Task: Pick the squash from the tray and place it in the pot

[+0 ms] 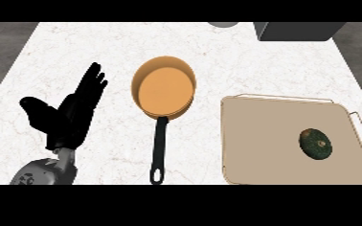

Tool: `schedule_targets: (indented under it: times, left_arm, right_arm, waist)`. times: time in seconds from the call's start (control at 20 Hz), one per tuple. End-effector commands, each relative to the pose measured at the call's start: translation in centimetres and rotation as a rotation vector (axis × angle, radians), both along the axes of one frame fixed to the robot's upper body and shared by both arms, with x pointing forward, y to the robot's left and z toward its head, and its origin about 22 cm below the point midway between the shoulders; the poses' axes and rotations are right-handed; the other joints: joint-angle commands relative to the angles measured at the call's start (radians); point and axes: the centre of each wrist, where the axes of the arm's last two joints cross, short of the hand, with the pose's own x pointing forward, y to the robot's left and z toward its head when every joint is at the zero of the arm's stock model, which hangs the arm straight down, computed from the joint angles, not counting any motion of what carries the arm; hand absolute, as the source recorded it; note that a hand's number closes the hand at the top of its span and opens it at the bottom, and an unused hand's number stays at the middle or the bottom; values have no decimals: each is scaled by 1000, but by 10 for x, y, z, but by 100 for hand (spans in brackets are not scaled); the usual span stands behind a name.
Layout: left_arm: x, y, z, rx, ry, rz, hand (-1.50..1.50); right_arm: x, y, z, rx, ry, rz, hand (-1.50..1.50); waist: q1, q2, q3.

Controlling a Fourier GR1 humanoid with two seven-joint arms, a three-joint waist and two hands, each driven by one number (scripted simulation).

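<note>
The left robot hand (71, 112) shows at the lower left of the head view, rising from a grey forearm (44, 172), its fingers straight and spread apart, thumb out to the side, holding nothing and touching none of the objects. The right robot hand does not appear.

Just to its right on the white marbled tabletop (92, 43) lies the pot (164, 88) (it looks like a shallow orange frying pan), round and empty, with a long black handle (160, 148) pointing toward the lower edge.

Farther right, apart from the pot, sits the tray (268, 143), a flat beige rectangle with a thin raised rim. The squash (316, 143), dark green and rounded with a pale stem end, rests on the tray's right part, well apart from the hand.

At the top right edge stand a dark grey box (297, 30) and, beside it, a pale grey object (223, 24), both cut off.
</note>
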Motion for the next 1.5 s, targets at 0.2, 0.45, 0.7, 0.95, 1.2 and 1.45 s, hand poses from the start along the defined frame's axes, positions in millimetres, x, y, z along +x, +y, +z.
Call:
schedule_targets:
  times: [0.2, 0.45, 0.7, 0.95, 1.2, 1.45]
  left_arm:
    - [13, 0, -8, 6, 7, 3, 0]
    - [5, -3, 2, -5, 2, 23, 0]
    - [17, -9, 6, 11, 4, -7, 0]
    - [5, 11, 4, -3, 1, 9, 0]
    - [4, 1, -1, -2, -7, 3, 0]
    - [-11, -1, 6, 8, -11, 7, 0]
  right_arm:
    - [7, 7, -27, -143, 99, -34, -150]
    - [-2, 17, -41, -126, 95, -73, -150]
    - [14, 21, -52, -70, 44, -73, -150]
    - [2, 43, -49, -64, 40, -83, -150]
    - [6, 44, -72, -91, 62, -147, -150]
    - [3, 61, -75, -169, 91, -198, -150]
  waist:
    - [-3, 1, 0]
    - [-6, -1, 1]
    - [-2, 0, 1]
    - [-4, -1, 0]
    - [-4, 0, 1]
    - [-3, -1, 0]
